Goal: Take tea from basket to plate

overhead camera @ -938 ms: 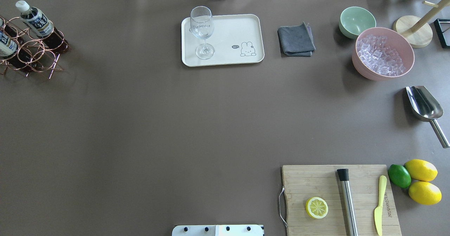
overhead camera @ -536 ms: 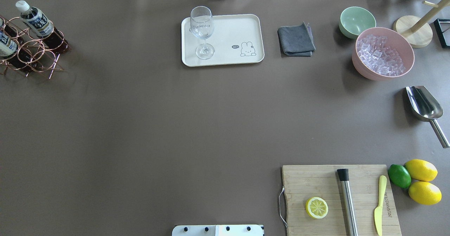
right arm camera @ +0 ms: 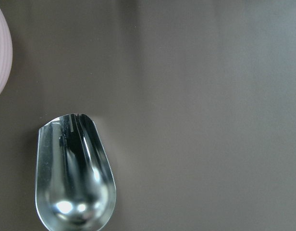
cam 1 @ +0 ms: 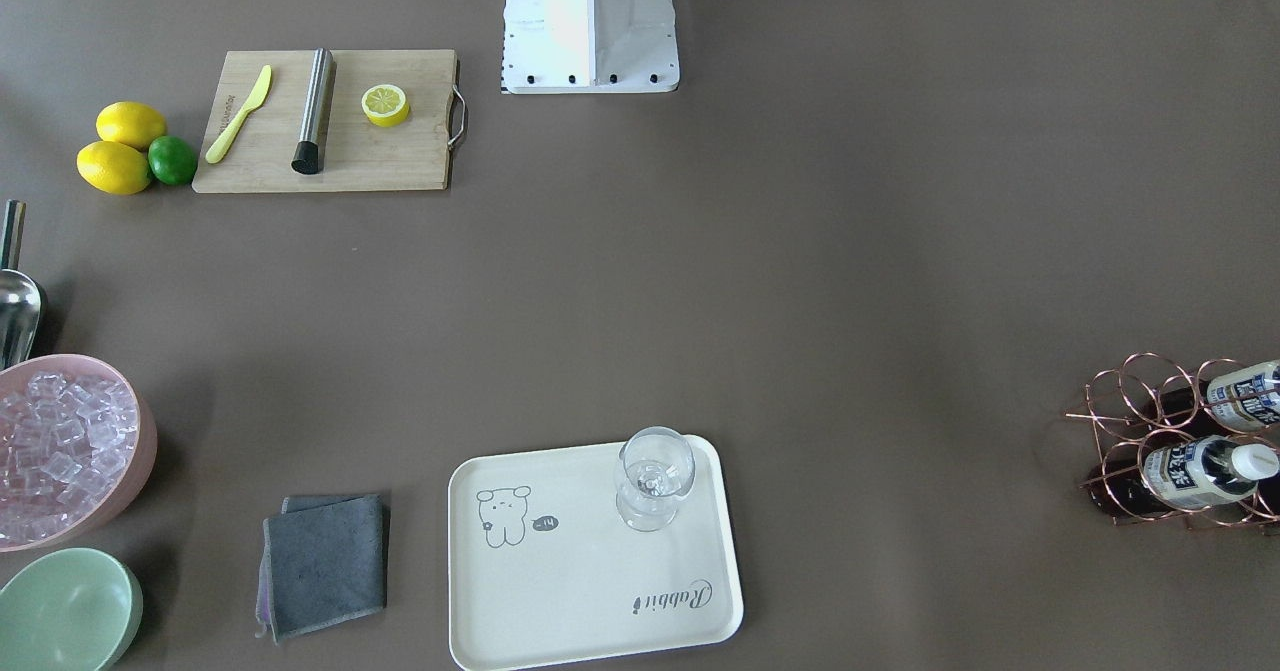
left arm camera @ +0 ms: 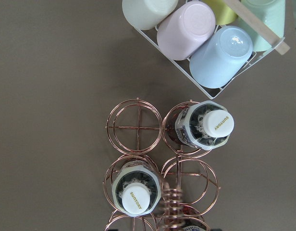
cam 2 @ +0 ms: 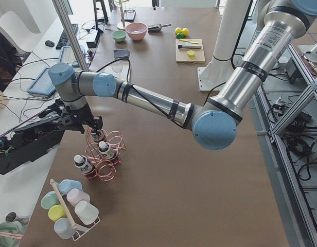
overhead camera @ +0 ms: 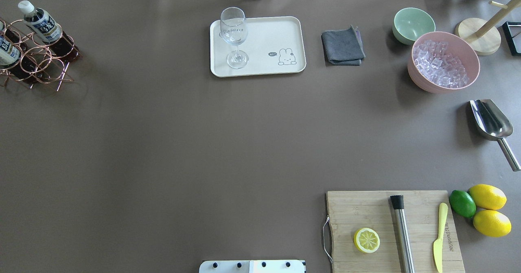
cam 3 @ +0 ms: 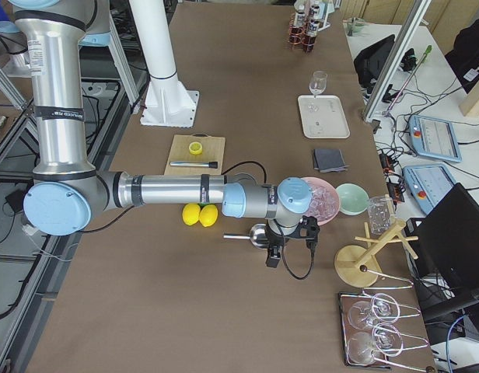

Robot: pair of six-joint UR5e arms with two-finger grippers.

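The copper wire basket point(overhead camera: 36, 57) stands at the table's far left, also seen in the front view point(cam 1: 1165, 421) and the left side view point(cam 2: 104, 154). It holds three tea bottles with white caps. Two show from above in the left wrist view point(left arm camera: 205, 126) point(left arm camera: 134, 190), beside the coiled handle point(left arm camera: 171, 207). My left gripper point(cam 2: 91, 126) hovers just over the basket; it is open, but I cannot tell if it is moving. The cream plate point(overhead camera: 268, 41) lies at the far middle with a stemmed glass point(overhead camera: 234, 33) on it. My right gripper point(cam 3: 290, 233) hangs over a metal scoop point(right arm camera: 73, 173); it is open.
A rack of pastel cups point(left arm camera: 205, 38) stands close beside the basket. A grey cloth point(overhead camera: 342, 46), mint bowl point(overhead camera: 413, 24) and pink bowl of ice point(overhead camera: 443, 61) lie right of the plate. A cutting board point(overhead camera: 390, 228) with lemon half, muddler and knife is at front right.
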